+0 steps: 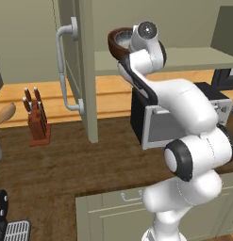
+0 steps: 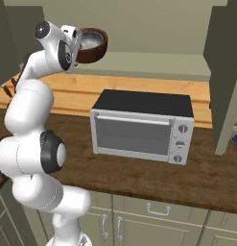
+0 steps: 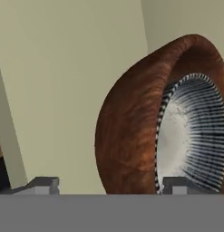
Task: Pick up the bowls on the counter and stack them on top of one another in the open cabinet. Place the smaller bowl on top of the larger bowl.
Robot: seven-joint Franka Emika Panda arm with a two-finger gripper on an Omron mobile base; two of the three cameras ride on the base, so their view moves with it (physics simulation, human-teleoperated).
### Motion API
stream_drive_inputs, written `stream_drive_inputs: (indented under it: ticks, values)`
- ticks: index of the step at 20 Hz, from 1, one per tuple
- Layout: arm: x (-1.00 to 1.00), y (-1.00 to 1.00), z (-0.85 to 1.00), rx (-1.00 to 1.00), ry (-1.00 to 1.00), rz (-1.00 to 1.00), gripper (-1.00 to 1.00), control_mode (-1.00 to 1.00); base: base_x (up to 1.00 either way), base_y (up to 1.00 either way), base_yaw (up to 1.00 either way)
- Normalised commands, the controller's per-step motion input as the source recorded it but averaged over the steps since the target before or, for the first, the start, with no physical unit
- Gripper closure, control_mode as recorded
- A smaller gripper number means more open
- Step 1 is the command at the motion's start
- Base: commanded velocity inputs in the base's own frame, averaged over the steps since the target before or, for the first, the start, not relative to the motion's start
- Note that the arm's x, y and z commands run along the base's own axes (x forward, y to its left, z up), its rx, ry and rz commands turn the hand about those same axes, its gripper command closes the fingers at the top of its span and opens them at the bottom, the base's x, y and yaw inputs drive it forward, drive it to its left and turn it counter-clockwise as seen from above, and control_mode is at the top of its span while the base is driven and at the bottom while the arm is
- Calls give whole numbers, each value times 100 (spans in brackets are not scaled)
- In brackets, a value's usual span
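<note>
So you've got the reddish-brown bowl [image 2: 93, 44] up by the open cabinet [image 1: 85, 70] shelf, gripper [image 3: 109, 186] open around its rim. It's let go, so back the gripper away.

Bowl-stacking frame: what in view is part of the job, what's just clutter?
Job:
- wide reddish-brown wooden-looking bowl, pale ribbed lining, up at the shelf
- olive-green wall cabinet's flat shelf
- cabinet door with long grey curved handle
- hand straddling the bowl's wall
- dark wood-grain counter

Clutter:
- black-and-silver toaster oven
- wooden knife block
- wooden spoon
</note>
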Motion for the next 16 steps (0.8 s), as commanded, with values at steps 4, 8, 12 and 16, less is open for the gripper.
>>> stream_drive_inputs:
  ticks: [4, 8, 12, 16]
  values:
    - [-88, 0, -24, -2, -15, 0, -100, -100, 0, 0, 0]
    - [-46, 0, -4, 0, -27, 0, -100, -100, 0, 0, 0]
    - [-79, -24, -26, 0, -33, 0, -100, -100, 0, 0, 0]
    - [-100, -96, -100, 0, -16, 0, -100, -100, 0, 0, 0]
